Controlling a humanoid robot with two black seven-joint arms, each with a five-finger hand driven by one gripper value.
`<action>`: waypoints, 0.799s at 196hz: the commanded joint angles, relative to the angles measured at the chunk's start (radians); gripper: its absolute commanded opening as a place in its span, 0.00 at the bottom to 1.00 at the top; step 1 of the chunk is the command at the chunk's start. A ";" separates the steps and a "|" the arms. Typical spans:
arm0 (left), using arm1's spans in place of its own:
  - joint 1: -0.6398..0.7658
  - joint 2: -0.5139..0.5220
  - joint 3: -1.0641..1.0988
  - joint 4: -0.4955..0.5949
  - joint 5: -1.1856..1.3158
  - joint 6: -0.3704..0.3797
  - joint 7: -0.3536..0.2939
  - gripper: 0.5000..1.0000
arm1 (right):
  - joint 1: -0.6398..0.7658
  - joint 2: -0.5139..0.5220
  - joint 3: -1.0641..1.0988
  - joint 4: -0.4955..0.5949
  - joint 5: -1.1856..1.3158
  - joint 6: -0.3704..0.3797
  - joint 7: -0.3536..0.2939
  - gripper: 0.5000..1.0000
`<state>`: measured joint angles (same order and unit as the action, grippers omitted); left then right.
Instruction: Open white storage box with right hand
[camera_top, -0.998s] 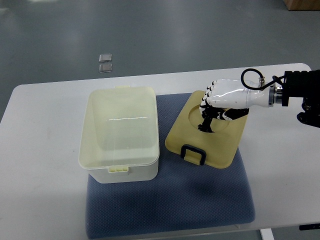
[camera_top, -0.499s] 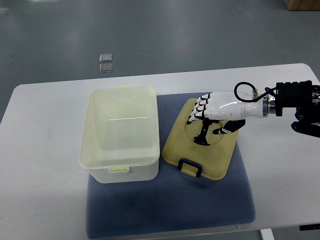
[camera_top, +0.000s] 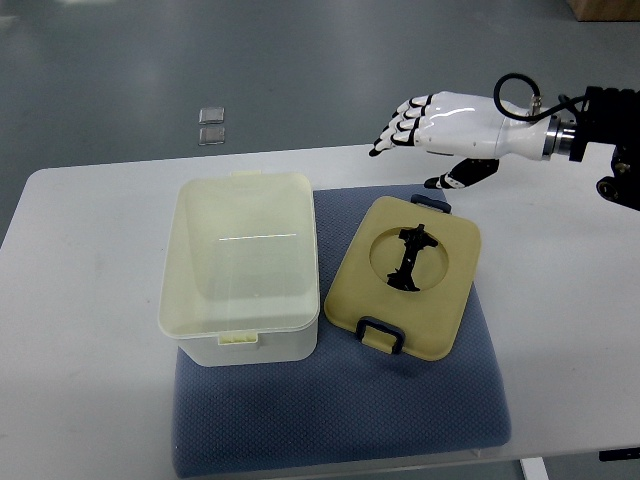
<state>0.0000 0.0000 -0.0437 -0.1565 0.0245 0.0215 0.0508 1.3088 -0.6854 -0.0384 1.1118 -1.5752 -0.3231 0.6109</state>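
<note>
The white storage box stands open on the left part of a blue mat, and I see nothing inside it. Its cream lid lies flat on the mat to the right of the box, with a black centre handle in a round recess and black clips at both ends. My right hand hovers above the table's far edge, beyond the lid, with its fingers spread and nothing in them. No left arm shows.
The white table carries the mat. Two small clear squares lie on the grey floor beyond the table. The table's right end is bare.
My right hand has let go of the lid's centre handle and risen up and away toward the far right. The lid now lies flat on the mat.
</note>
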 joint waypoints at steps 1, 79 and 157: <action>0.000 0.000 -0.001 0.000 0.000 0.000 0.000 1.00 | -0.019 -0.005 0.129 0.000 0.058 0.097 0.000 0.62; 0.000 0.000 0.001 0.000 0.000 0.000 0.000 1.00 | -0.276 0.049 0.663 -0.033 0.834 0.546 -0.091 0.61; 0.000 0.000 0.001 0.000 0.000 0.000 0.000 1.00 | -0.451 0.300 0.927 -0.231 1.293 0.407 -0.395 0.82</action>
<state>0.0001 0.0000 -0.0433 -0.1565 0.0246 0.0215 0.0507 0.9017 -0.4309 0.8495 0.9146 -0.2893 0.0965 0.2281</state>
